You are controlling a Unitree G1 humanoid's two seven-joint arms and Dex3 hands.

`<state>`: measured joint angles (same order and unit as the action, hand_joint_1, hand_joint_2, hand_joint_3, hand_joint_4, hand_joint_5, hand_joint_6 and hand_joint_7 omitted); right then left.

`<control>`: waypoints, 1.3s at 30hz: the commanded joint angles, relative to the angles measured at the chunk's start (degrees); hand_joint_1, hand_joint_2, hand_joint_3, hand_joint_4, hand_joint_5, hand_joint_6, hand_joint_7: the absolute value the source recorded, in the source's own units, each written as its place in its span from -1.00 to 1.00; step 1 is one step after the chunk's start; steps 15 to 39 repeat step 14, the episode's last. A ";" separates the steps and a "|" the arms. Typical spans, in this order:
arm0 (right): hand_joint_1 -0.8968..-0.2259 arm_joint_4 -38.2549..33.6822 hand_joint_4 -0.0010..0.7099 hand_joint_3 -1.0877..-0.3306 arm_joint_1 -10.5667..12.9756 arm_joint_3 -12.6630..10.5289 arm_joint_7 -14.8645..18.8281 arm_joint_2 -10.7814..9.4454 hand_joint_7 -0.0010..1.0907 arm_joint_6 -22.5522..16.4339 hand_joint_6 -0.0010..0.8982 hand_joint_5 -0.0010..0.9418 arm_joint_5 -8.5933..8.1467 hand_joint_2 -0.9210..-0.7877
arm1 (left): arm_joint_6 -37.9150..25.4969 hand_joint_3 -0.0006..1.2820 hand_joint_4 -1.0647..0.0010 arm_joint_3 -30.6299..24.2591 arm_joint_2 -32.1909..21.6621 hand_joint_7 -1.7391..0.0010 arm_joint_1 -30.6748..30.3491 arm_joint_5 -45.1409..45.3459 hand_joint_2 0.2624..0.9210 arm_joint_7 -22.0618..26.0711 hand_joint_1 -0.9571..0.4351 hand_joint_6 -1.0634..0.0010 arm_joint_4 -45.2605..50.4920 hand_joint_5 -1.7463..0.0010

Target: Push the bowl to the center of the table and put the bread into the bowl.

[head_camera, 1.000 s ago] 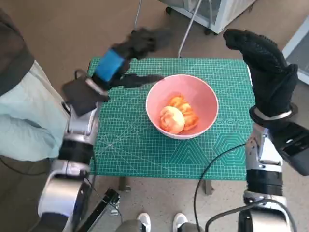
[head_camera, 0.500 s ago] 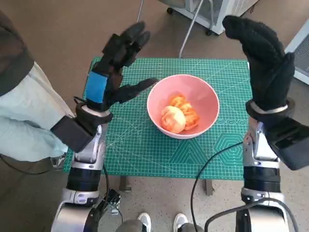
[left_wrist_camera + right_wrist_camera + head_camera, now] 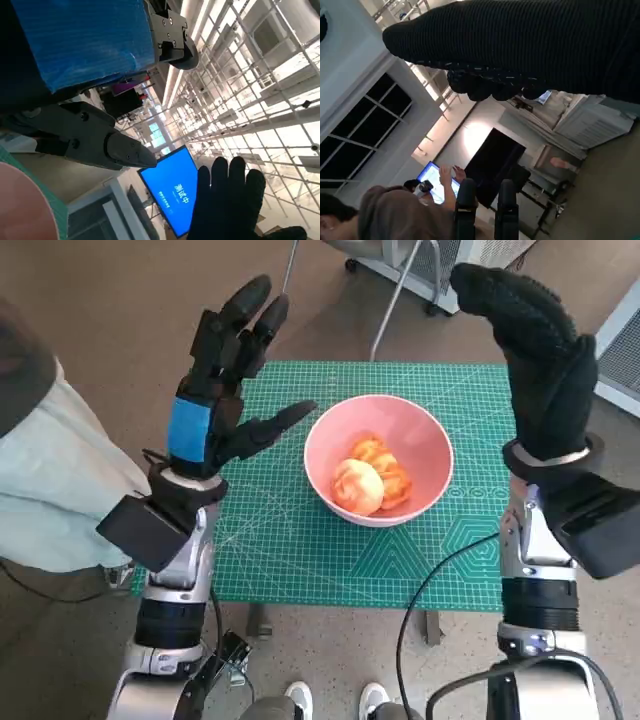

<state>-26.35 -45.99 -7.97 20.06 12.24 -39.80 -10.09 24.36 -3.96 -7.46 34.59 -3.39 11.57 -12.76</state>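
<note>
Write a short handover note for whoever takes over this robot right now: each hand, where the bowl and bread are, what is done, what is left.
Left hand: raised, fingers spread, holding nothing.
Right hand: raised beside the table, holding nothing.
Bowl: pink, roughly mid-table on the green mat.
Bread: lying inside the bowl.
Done: bowl looks centred, bread is in.
Left: apparently nothing but lowering the arms.

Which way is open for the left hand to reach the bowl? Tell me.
Probably yes, from the side: the left hand hangs open beside the bowl, nothing between them. The bread already lies inside.
</note>
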 commanded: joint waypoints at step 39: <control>-0.26 -1.09 -0.37 -0.20 0.93 0.64 -2.05 0.68 0.16 -1.17 -1.00 -0.90 3.30 -1.00 | 1.58 -0.98 0.45 0.72 0.19 0.36 -0.55 -0.75 1.00 0.52 0.26 0.92 0.04 1.00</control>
